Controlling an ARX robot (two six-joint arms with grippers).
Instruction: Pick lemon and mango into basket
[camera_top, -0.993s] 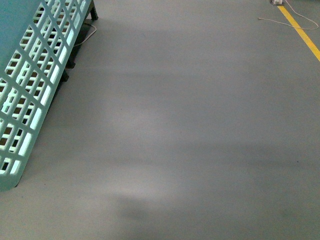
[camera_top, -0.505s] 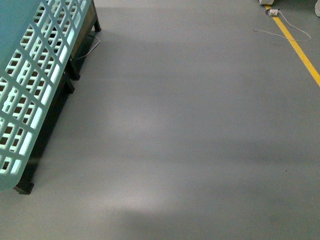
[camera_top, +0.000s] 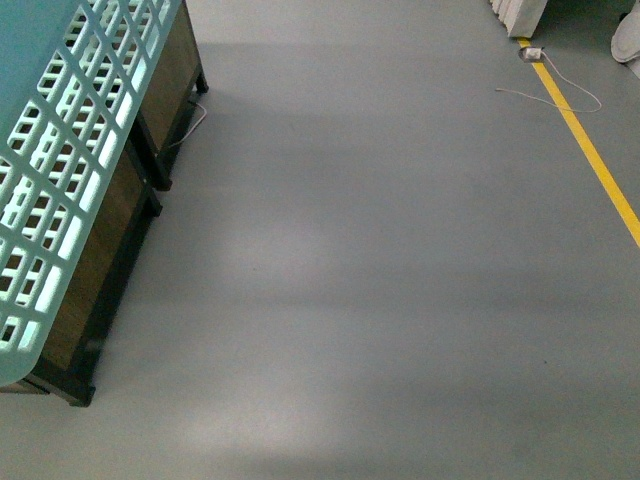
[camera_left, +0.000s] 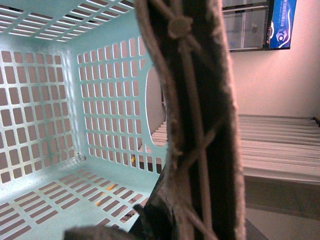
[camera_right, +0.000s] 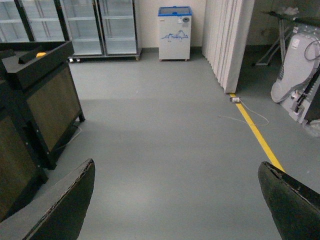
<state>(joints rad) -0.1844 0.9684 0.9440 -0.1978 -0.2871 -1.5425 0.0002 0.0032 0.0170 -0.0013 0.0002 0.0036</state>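
Note:
The turquoise slotted basket (camera_top: 60, 170) fills the left edge of the front view, hanging in front of dark stands. In the left wrist view I look into its empty inside (camera_left: 60, 105), with the brown handle (camera_left: 200, 115) running close across the picture. My left gripper (camera_left: 150, 225) is shut on that handle, and its jaws are mostly hidden behind it. My right gripper (camera_right: 175, 205) is open, its dark fingers (camera_right: 60, 205) wide apart over bare floor. The lemon and the mango are out of view.
Dark wood-panelled stands (camera_top: 110, 260) line the left side, also seen in the right wrist view (camera_right: 45, 95), with a small yellow-orange thing (camera_right: 41, 54) on top. Grey floor (camera_top: 380, 260) spreads ahead. A yellow line (camera_top: 590, 155) and a white cable (camera_top: 550, 95) lie at right. Glass-door fridges (camera_right: 85, 25) stand far back.
The front view has shifted over the floor: more of the dark stands shows under the basket, and the yellow line and cable sit further into the picture. The basket keeps its place.

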